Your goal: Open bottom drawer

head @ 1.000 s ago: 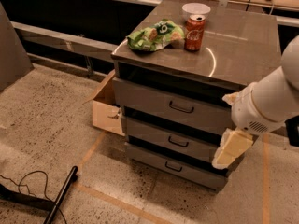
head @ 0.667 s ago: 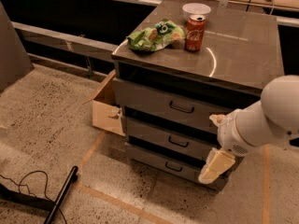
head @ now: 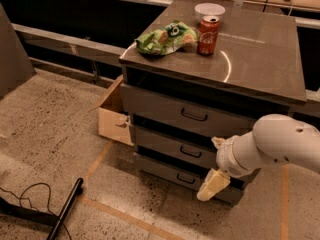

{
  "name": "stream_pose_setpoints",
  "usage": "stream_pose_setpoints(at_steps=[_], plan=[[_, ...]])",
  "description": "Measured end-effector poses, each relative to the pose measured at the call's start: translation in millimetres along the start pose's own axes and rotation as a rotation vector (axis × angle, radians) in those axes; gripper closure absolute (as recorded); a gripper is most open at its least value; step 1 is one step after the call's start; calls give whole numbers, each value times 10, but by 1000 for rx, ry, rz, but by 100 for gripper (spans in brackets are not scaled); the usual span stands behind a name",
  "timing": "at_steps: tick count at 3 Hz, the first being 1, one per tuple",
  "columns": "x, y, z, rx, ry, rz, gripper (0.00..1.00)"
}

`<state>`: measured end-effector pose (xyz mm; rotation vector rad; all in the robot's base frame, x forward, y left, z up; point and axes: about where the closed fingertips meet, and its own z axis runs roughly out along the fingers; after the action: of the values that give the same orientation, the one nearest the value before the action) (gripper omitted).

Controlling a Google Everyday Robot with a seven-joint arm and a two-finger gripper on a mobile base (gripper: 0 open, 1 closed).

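The grey metal cabinet has three drawers. The bottom drawer [head: 170,174] is the lowest and slimmest, with a small dark wire handle [head: 186,179], and it looks closed. The middle drawer [head: 175,148] and the top drawer [head: 170,110] sit above it. My gripper [head: 212,184] hangs from the white arm [head: 275,146] at the right, low in front of the bottom drawer's right part, just right of its handle. Two cream fingers show, a small one pointing up and left and a larger one pointing down and left.
A green snack bag [head: 162,38], a red soda can [head: 207,29] and a white cup [head: 210,10] stand on the cabinet top [head: 260,49]. An open cardboard box [head: 115,116] sits left of the cabinet. A black pole [head: 65,209] and cable lie on the floor at the lower left.
My arm and gripper have moved down and left, from beside the middle drawer's right end to in front of the bottom drawer near its handle. The drawers have not moved.
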<state>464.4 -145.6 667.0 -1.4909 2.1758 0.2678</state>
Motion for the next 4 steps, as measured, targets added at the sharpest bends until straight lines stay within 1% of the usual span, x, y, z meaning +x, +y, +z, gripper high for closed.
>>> stream_pose_setpoints(at_steps=[1, 2, 3, 4], plan=[[52, 44, 60, 3, 22, 1, 0], [481, 3, 286, 35, 34, 9, 0], [1090, -54, 852, 42, 5, 45, 0], [1544, -36, 1341, 16, -8, 53, 0]])
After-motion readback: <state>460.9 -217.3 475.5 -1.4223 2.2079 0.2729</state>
